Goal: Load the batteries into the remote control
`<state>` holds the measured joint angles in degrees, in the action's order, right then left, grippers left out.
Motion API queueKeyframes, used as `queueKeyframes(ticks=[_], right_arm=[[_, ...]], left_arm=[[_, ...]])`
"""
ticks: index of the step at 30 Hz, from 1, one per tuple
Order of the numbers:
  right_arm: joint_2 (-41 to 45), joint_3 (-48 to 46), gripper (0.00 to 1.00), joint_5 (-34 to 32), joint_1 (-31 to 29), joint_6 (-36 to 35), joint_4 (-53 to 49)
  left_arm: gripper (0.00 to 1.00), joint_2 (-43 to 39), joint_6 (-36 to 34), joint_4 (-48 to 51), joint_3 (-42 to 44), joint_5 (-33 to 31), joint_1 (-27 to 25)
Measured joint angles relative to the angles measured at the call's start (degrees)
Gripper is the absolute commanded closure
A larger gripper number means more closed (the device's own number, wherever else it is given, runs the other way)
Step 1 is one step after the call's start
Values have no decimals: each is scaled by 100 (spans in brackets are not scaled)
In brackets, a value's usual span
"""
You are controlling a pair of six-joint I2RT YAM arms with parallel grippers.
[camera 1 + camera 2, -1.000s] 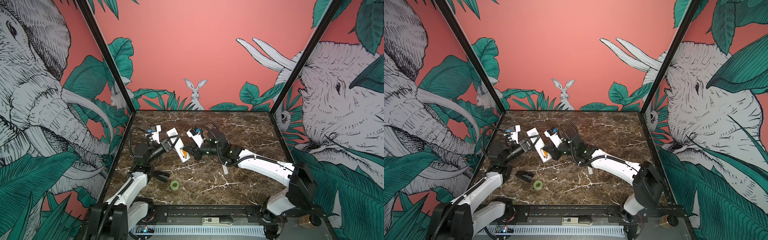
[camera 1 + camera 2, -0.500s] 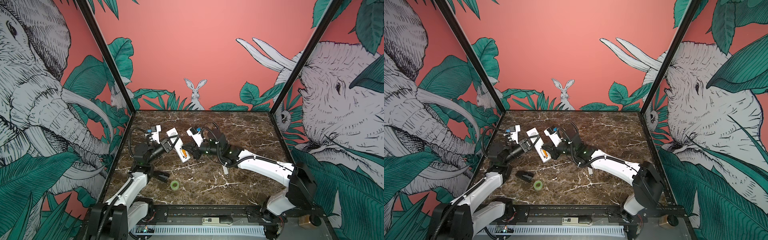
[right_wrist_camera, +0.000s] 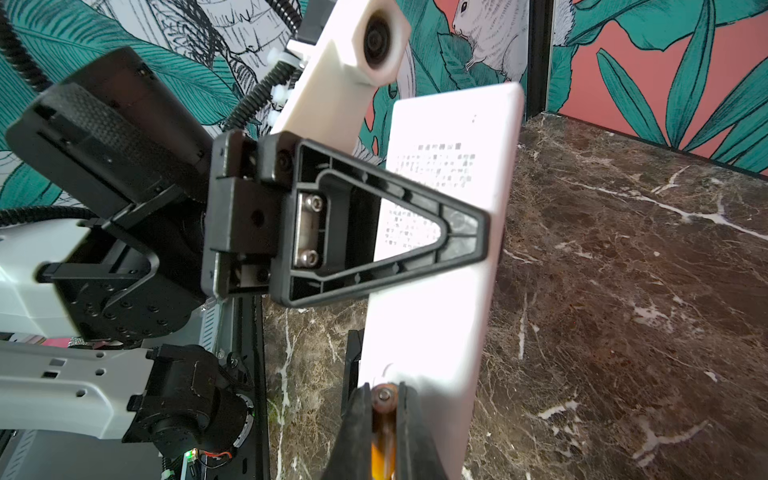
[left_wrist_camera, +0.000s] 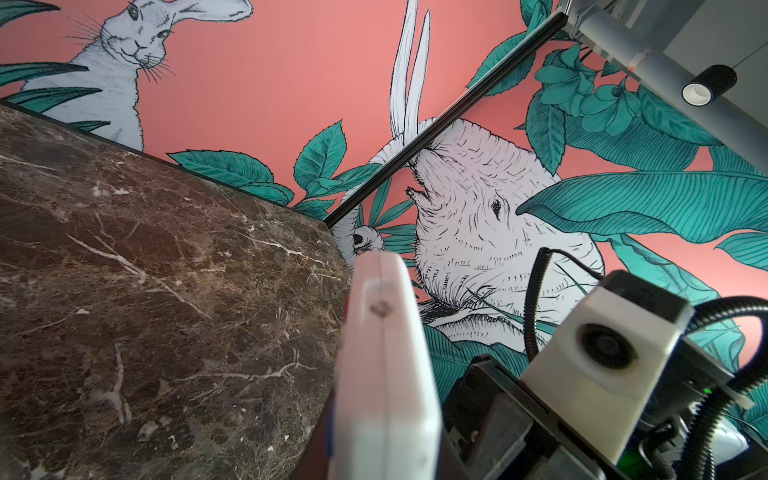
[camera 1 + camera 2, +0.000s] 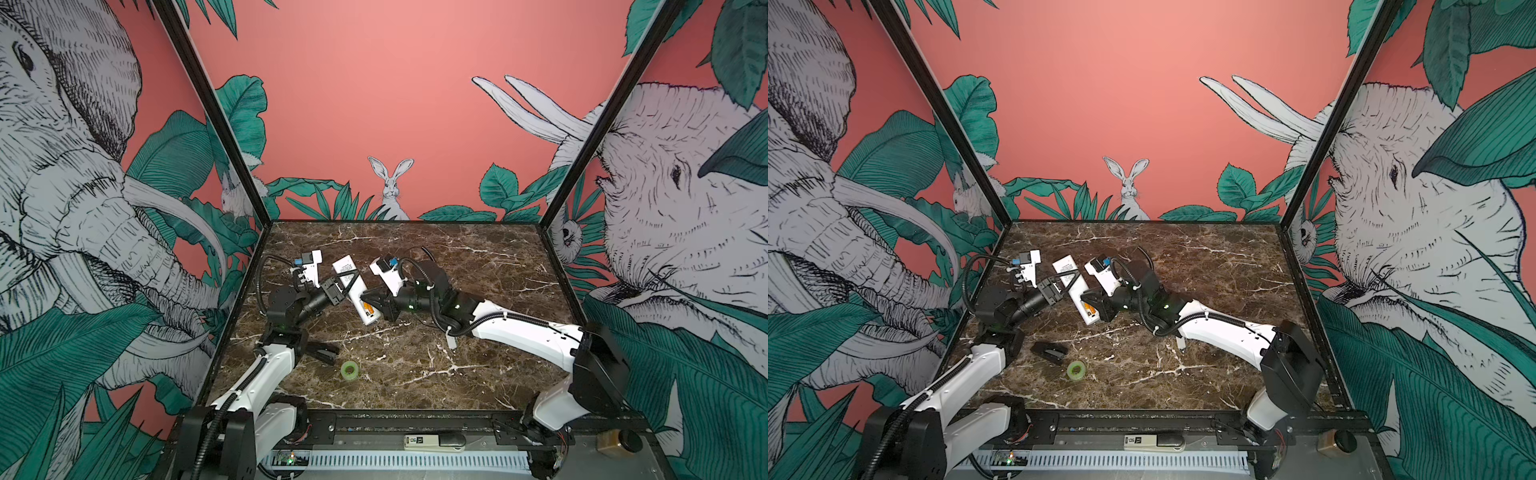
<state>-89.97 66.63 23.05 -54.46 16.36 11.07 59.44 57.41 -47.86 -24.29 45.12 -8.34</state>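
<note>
The left end effector [image 5: 337, 287] is gripping the remote control [image 5: 358, 291] near its middle. It is closed across the remote's thin body, with 1 finger [image 3: 374, 232] lying flat on the printed back. The remote is sitting tilted with its back upward, and I cannot tell whether its low end is touching the counter [image 5: 457, 374]. Its shell is looking light, stiff and smooth, so it is likely to slip or twist under a sideways push. Holding it by the faces at mid-length is keeping the bay end free.

At the remote's low end, an orange patch is showing inside the bay, so 1 battery may already be seated. Just right of that end, the right end effector [image 5: 368, 300] is closed on a second orange battery [image 3: 383, 440], pinching its barrel with the silvery tip pointing at the remote. This battery is small, hard and round, so it is prone to rolling. The barrel is the sensible place to hold it, leaving both ends bare for the contacts.

Compared with 1 second ago, the right end effector has been closing in on the remote's bay end, while the remote and the left end effector are staying put.
</note>
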Motion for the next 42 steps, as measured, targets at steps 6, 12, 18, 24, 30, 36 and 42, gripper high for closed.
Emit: queueKeyframes(ticks=[6,12,18,24,30,36,42], right_arm=[[-63,-9,100,-20,-22,-7,22],[-136,-81,100,-52,-48,-50,70],[-170,-81,99,-138,-68,-164,74],[-197,-79,89,-140,-70,-203,107],[-234,-68,79,-120,-103,-243,111],[-267,-68,74,-120,-166,-260,9],[-267,-66,71,-125,-177,-267,2]], left_arm=[[100,0,0,0,0,-11,0],[100,0,-33,90,2,-66,4],[100,2,-63,140,2,-114,9],[100,2,-87,142,2,-127,13],[100,2,-101,138,2,-144,9],[100,0,-92,125,2,-140,7],[100,0,-92,125,2,-146,7]])
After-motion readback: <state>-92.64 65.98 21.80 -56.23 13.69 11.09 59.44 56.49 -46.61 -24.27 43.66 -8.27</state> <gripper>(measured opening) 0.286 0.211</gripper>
